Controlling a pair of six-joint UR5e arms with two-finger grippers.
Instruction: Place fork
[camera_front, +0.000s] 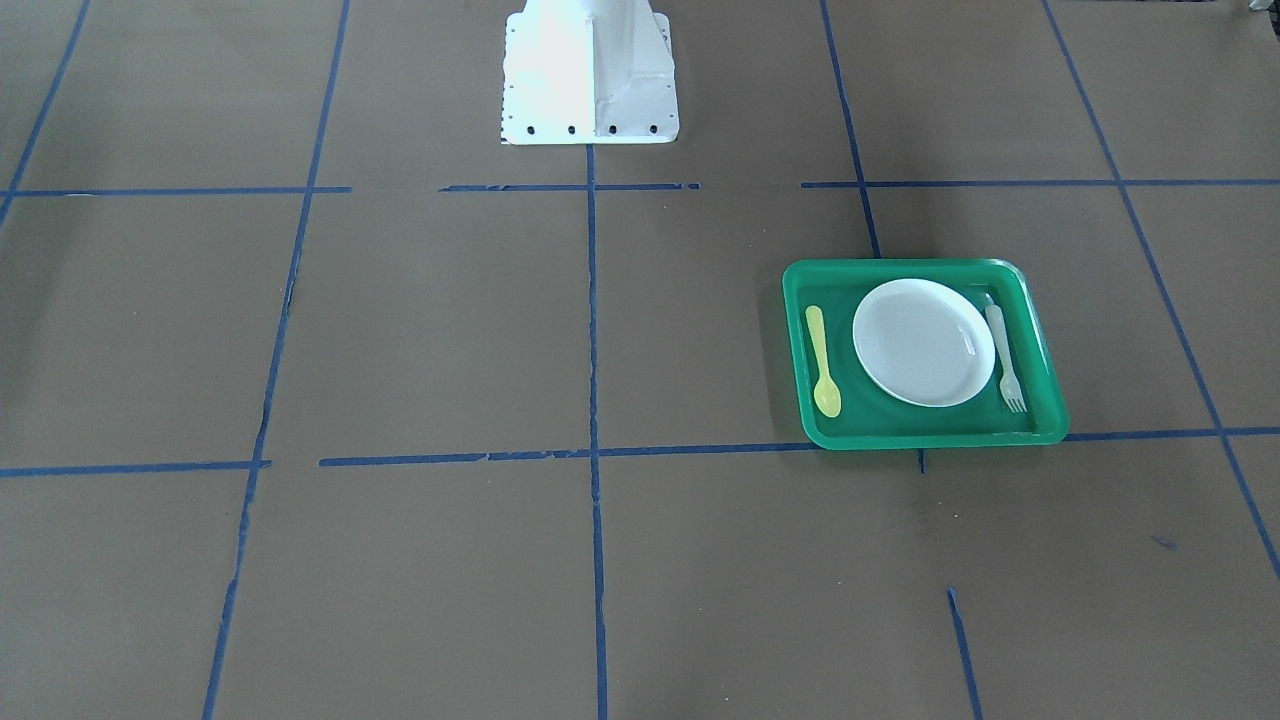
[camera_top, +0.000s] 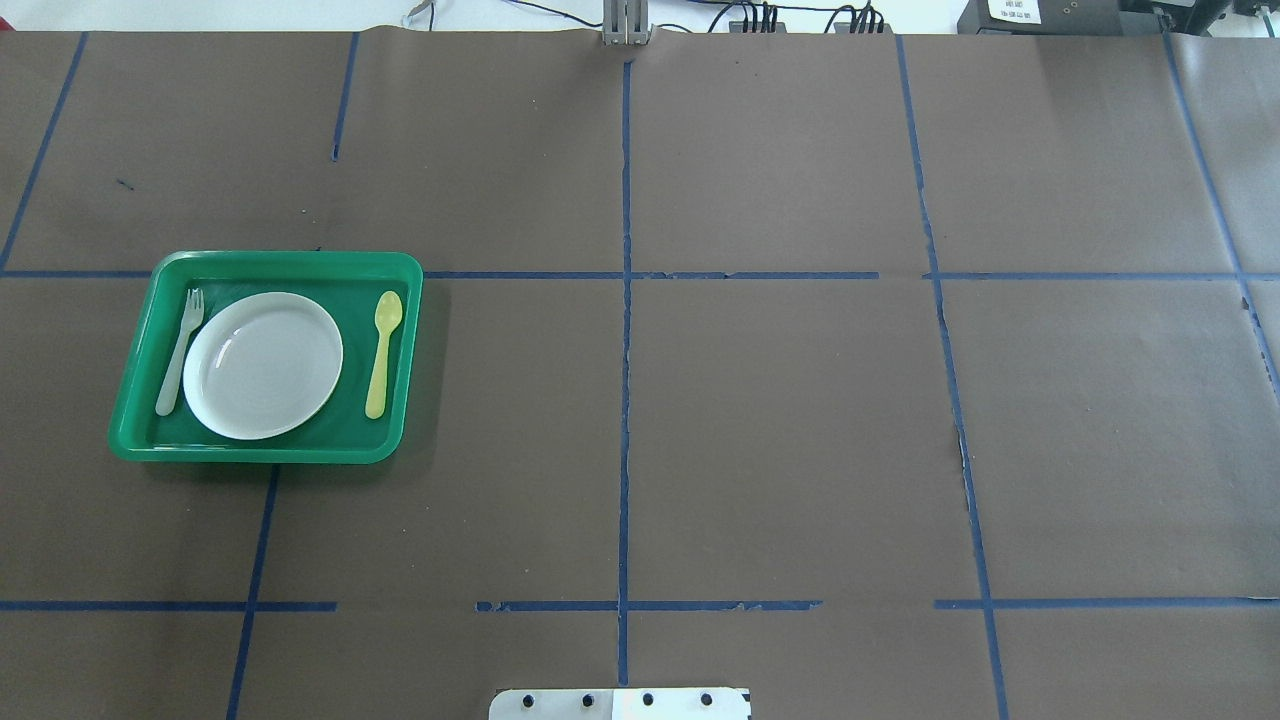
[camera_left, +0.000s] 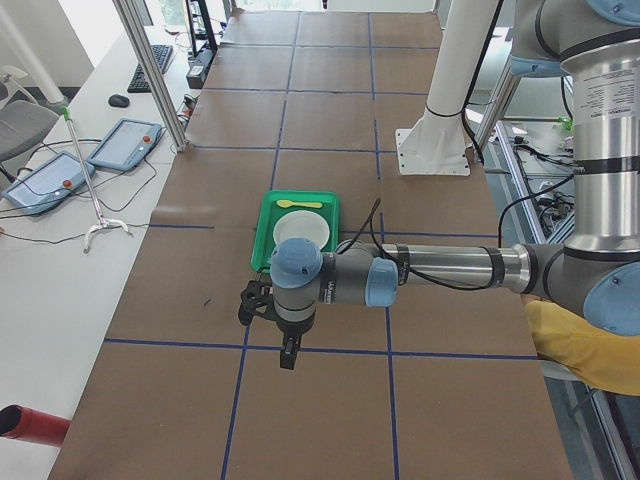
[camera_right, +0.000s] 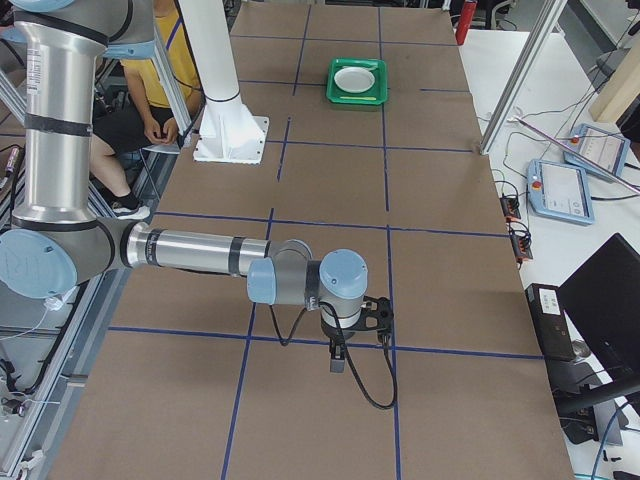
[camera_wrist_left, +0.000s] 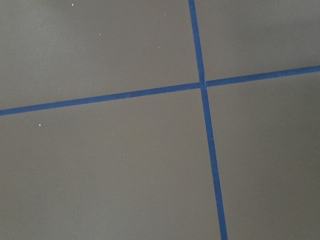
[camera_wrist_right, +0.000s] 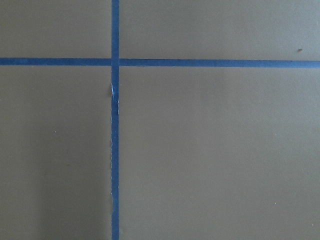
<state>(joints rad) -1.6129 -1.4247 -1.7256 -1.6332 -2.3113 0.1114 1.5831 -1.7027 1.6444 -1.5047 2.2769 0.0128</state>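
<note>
Fork (camera_top: 180, 352) lies flat in green tray (camera_top: 265, 452) near bench's left edge, flanking plate (camera_top: 263, 365) opposite spoon (camera_top: 382, 352), place-setting style; placement looks done. Left gripper (camera_left: 288, 355) and right gripper (camera_right: 337, 358) hang over bare bench; finger opening, any hold: cannot tell.

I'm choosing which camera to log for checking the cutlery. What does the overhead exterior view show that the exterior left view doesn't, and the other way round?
Only the overhead exterior view shows the fork, and no arm is in frame. Only the exterior left view shows the left arm, the left gripper hanging above the taped table, and the tablets on the side desk. The arm's wrist blocks the place where the fork would be. Both show the green tray, white plate and yellow spoon.
</note>
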